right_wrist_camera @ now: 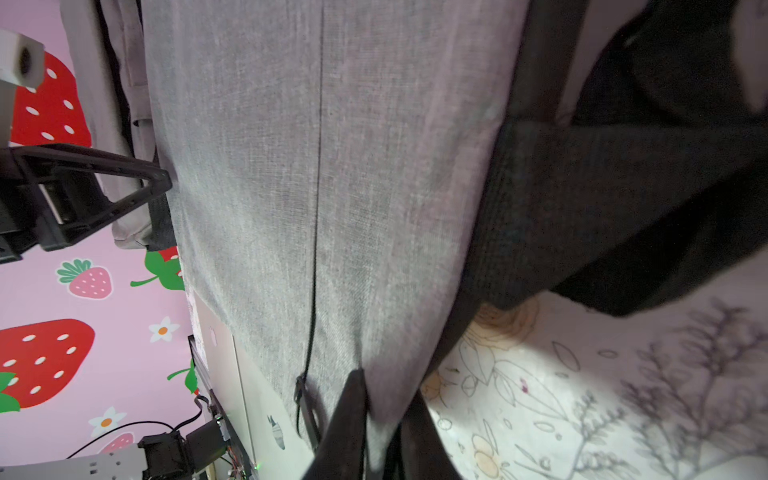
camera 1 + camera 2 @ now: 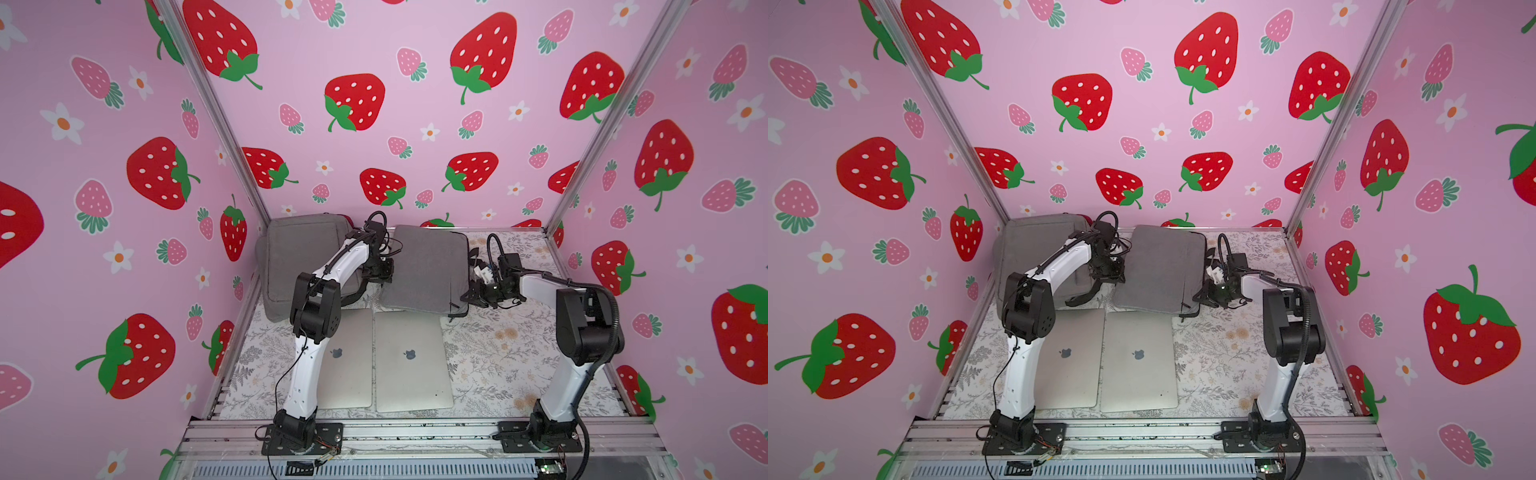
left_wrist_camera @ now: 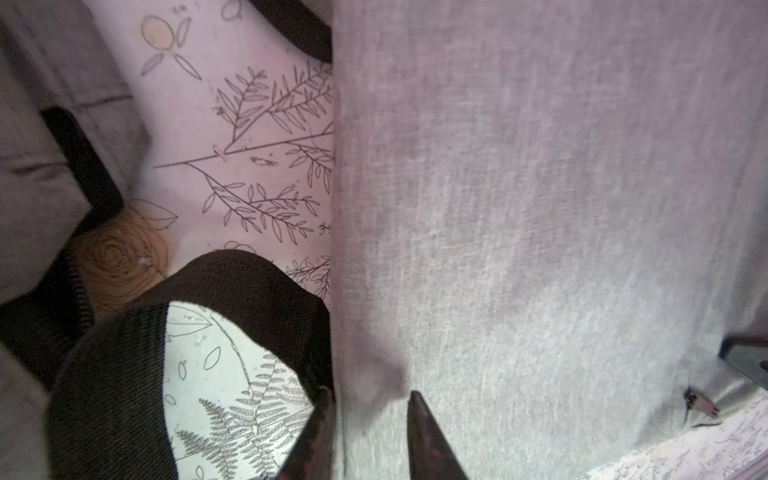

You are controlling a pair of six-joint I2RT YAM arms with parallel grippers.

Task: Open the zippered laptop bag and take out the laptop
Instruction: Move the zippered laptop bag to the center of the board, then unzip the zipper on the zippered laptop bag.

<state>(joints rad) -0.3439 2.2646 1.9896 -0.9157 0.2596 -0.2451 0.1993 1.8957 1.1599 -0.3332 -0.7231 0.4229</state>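
Right now, in both top views, I am watching the laptop bag (image 2: 424,270) lying flat at the back of the table (image 2: 498,357). Its near edge is just meeting the far edge of a closed laptop (image 2: 411,361) in front of it, so I am judging the laptop to be out already. A second laptop (image 2: 353,374) is sitting just beside the first, partly under my left arm. A second bag (image 2: 299,253) is lying in the back corner. The left gripper (image 2: 380,270) and the right gripper (image 2: 473,291) are flanking the laptop bag at opposite edges, presumably to handle it evenly from both sides.

Moving to the left wrist view, I am seeing the fingertips (image 3: 419,415) standing apart with the bag's edge between them. The grey fabric is lying slack there, so I am reading this hand as released. A black strap (image 3: 249,282) is looping over the cloth beside it.

Turning to the right wrist view, the fingertips (image 1: 353,399) are sitting close together with a ridge of fabric bunched between them. This hand looks to be pinching the bag beside its zipper pull (image 1: 301,390), probably to stop it sliding.
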